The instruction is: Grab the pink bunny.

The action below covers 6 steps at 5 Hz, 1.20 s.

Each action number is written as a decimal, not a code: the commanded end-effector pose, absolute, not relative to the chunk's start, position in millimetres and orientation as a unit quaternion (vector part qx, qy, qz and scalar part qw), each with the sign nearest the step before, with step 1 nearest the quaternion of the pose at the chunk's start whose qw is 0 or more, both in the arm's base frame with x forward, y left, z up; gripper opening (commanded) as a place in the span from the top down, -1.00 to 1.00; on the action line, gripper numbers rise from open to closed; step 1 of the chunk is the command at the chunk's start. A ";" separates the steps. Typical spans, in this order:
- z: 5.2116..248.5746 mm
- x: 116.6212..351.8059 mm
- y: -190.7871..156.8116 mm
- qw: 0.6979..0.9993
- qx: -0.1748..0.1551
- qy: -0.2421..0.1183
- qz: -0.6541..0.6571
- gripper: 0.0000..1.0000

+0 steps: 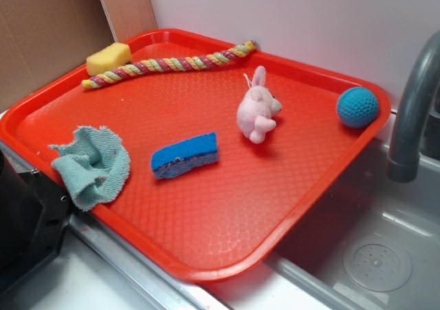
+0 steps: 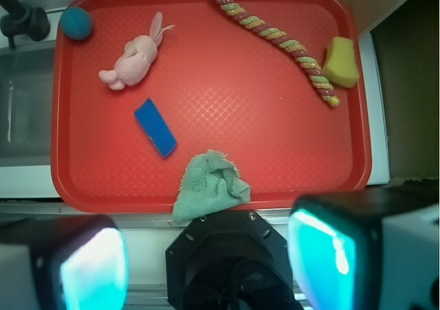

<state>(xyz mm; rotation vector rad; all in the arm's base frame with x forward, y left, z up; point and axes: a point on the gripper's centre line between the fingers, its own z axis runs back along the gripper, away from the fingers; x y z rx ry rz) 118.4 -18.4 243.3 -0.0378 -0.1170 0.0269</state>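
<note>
Only blurred fingertips (image 2: 93, 265) show at the bottom edge of the wrist view, set wide apart, so the gripper (image 2: 206, 262) hangs unclenched and high above the near rim of the red tray (image 2: 206, 90), clear of everything. The pink bunny (image 1: 256, 108) sits untouched toward the tray's far side, between the blue sponge (image 1: 185, 155) and the teal crocheted ball (image 1: 357, 107).

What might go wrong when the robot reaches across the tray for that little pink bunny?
The small pale pink plush bunny looks soft and rounded, so the open fingers may slip off it or catch only an ear. They start beyond the tray's near edge, and the blue rectangular sponge and crumpled green cloth lie roughly between, so either could be nudged.
</note>
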 end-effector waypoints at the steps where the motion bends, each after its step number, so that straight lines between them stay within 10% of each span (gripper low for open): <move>1: 243.3 118.4 -18.4 0.998 -0.019 -0.058 0.013 -1.00; 3: 184.2 212.2 -73.1 0.972 0.039 -0.124 0.196 -1.00; 6: 184.2 212.2 -73.1 0.972 0.039 -0.124 0.196 -1.00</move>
